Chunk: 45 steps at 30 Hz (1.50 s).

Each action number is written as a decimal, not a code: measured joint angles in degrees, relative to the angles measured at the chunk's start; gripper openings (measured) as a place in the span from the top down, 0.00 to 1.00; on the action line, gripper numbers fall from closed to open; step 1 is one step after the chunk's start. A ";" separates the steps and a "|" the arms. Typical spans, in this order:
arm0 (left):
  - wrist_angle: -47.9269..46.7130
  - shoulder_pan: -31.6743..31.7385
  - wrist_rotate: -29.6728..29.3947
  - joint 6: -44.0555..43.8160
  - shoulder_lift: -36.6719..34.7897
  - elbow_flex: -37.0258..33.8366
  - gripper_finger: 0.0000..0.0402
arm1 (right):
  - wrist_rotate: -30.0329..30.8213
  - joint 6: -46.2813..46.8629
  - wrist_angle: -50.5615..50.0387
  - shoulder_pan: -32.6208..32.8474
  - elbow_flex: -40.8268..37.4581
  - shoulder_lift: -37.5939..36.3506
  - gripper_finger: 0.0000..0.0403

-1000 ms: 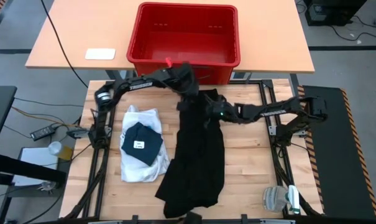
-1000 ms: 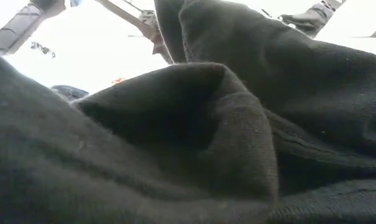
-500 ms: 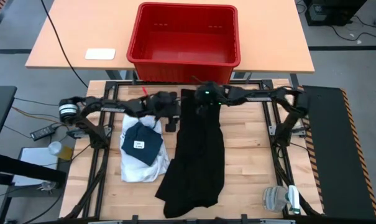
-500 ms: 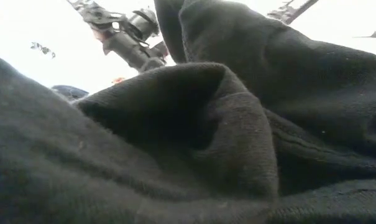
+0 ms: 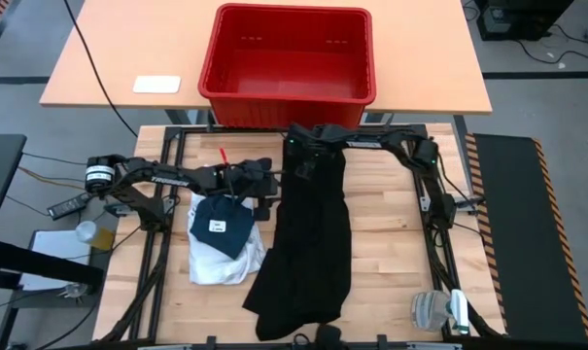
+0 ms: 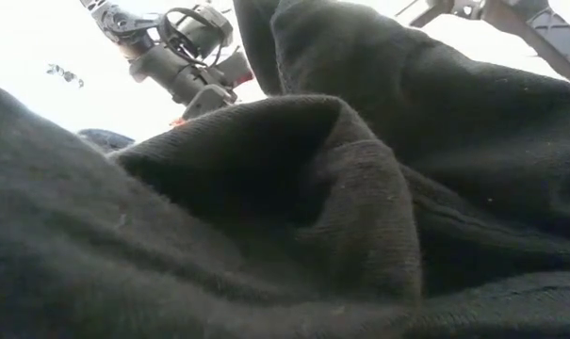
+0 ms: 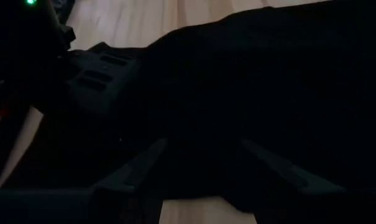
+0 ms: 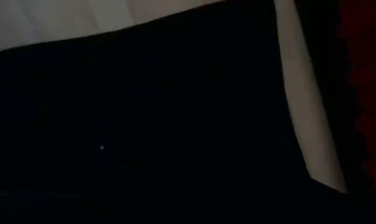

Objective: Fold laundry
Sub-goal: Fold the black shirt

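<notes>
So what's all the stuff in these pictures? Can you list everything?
Black trousers: 1, black, laid long down the middle of the slatted table, top end at the far edge.
White shirt: 1, white, flat on the table, left of the trousers.
Dark folded garment: 1, dark navy or black with a white tag, on top of the white shirt.
Red crate: 1, red, on the tan table behind.
White flat thing: 1, white, on the tan table, left of the crate.
Slatted table: 1, pale wood.
Left claw: 1, dark, open, at the trousers' left edge.
Right claw: 1, dark, at the trousers' top end.
</notes>
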 joint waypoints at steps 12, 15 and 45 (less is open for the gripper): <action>-2.54 -0.34 0.03 -4.58 0.09 0.00 0.52 | -1.42 1.55 -6.38 -1.95 5.82 5.64 0.70; -2.35 -0.49 0.03 -4.25 0.11 0.00 0.52 | -1.94 1.60 -7.06 -2.08 5.79 6.09 0.72; -3.35 -0.49 0.05 -3.92 0.15 0.02 0.52 | -10.29 -4.77 -9.71 -6.16 11.09 5.88 0.98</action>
